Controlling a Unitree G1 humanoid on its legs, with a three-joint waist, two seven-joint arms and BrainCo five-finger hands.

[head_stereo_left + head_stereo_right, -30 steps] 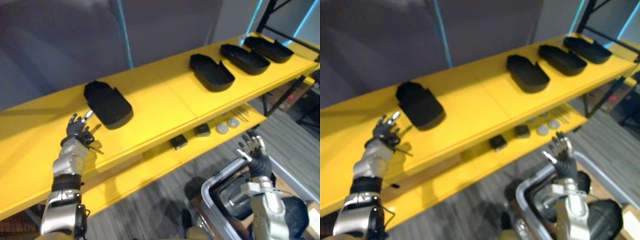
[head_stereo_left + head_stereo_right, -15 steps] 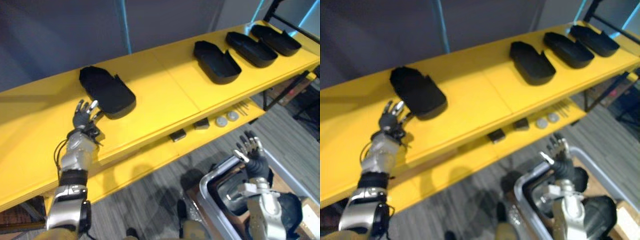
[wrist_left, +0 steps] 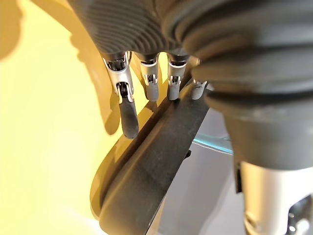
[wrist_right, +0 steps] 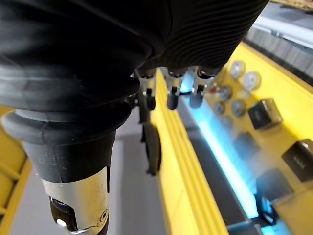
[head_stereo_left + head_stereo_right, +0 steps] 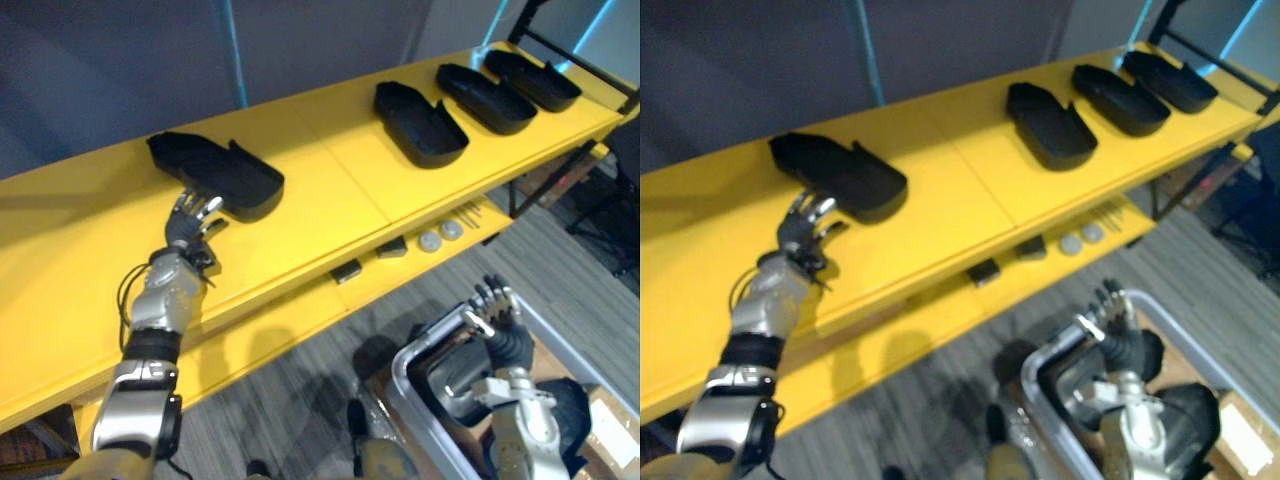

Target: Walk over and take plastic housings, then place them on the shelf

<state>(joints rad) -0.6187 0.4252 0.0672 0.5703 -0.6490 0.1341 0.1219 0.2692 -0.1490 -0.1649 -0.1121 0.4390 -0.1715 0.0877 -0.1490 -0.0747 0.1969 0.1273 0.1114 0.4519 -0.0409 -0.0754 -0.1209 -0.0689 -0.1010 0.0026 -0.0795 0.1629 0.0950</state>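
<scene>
Since a second ago the left hand [image 5: 195, 215] has been moving forward over the flat yellow shelf board [image 5: 330, 190]. It is now arriving at the near wall of the shallow, black, tray-shaped plastic housing [image 5: 215, 175], where before it was stopping short. The head camera has been shifting as well.

Its fingers [image 3: 128, 115] are hanging loose and apart, only slightly bent. The dark tips are touching or lying just beside the housing's rim, and nothing is being clasped.

The housing is lying straight ahead of those fingertips, on the far side of them from the robot. Its long axis is running diagonally across the shelf, with the rounded end pointing toward the robot's right. Any push or grasp is therefore likely going to meet its long side rather than an end. This arm is by far the nearer one.

The right hand [image 5: 497, 318] is idling low, well apart from the shelf, above the rim of a grey metal-edged bin [image 5: 425, 340]. Its fingers are standing relaxed and holding nothing.

Farther right on the same board, three more black plastic housings [image 5: 420, 122] [image 5: 490, 97] [image 5: 532, 78] are sitting in a row.

No brand, label or writing is showing legibly on any of these parts.
</scene>
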